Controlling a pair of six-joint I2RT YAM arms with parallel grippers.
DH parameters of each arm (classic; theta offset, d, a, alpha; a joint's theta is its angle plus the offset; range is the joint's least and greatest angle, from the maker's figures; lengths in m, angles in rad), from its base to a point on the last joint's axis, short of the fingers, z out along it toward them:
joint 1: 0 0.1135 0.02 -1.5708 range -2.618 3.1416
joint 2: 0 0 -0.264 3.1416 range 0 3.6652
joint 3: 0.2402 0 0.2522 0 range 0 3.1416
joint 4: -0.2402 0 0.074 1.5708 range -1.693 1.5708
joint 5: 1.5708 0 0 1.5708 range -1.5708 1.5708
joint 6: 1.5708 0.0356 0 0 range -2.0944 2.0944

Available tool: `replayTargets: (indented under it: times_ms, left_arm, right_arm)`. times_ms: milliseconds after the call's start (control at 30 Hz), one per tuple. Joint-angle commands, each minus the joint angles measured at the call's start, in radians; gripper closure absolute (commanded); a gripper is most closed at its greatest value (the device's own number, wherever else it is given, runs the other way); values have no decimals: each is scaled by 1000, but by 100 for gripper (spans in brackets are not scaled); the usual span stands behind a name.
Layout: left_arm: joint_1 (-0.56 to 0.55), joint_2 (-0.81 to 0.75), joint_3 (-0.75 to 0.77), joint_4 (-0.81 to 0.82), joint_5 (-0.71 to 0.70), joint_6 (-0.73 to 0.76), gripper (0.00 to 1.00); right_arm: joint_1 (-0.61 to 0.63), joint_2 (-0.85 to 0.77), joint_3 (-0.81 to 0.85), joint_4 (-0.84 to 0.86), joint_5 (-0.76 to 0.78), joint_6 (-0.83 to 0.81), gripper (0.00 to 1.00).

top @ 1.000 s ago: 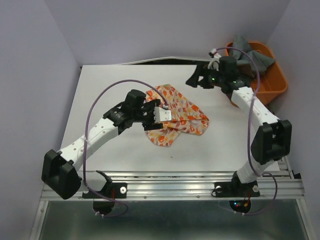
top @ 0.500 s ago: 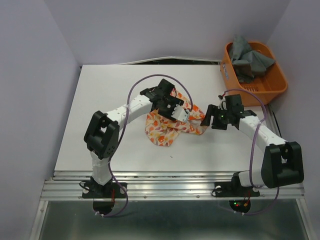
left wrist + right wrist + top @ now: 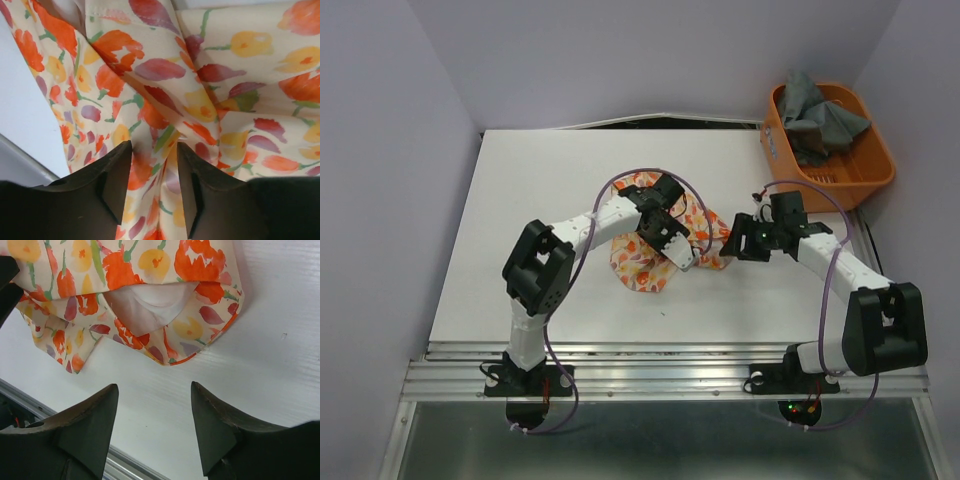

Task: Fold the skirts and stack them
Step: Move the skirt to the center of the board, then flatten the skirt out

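Observation:
The cream skirt with the orange, red and yellow print (image 3: pixel 655 268) lies crumpled mid-table. My left gripper (image 3: pixel 680 256) is just above it. In the left wrist view the printed skirt (image 3: pixel 210 75) fills the frame and the left gripper (image 3: pixel 153 150) straddles a raised fold, its fingers (image 3: pixel 117 165) apart. My right gripper (image 3: pixel 728 250) is at the skirt's right edge. In its own view it (image 3: pixel 155 386) is open over bare table, with the skirt's hem (image 3: pixel 165 347) just ahead of its tips. The dark grey skirt (image 3: pixel 815 110) is bunched in the basket.
The orange plastic basket (image 3: pixel 875 165) stands at the table's back right corner. The white table (image 3: pixel 520 200) ends in a metal rail (image 3: pixel 660 355) at the near edge. Purple cables loop over both arms.
The right arm swung from the basket down to the printed skirt's right edge. The left gripper shifted across the skirt and down over its middle. Both pairs of jaws have narrowed.

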Motion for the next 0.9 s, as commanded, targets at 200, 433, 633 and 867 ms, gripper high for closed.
replayTargets:
  times_ms: [200,433,633,867]
  left_arm:
    - [36,-8,131,96,73,-98,100]
    - [134,-109,311,122,302,-453,100]
    - [260,-95,412,157,403,-781,100]
    - [346,26,536,157,480,-1022,100]
  right_arm:
    - [-6,-60,-7,28,17,-287,32]
    - [-6,-95,39,56,-35,-523,37]
    - [-6,-90,39,144,-142,-743,37]
    - [12,-15,57,251,-177,-750,37]
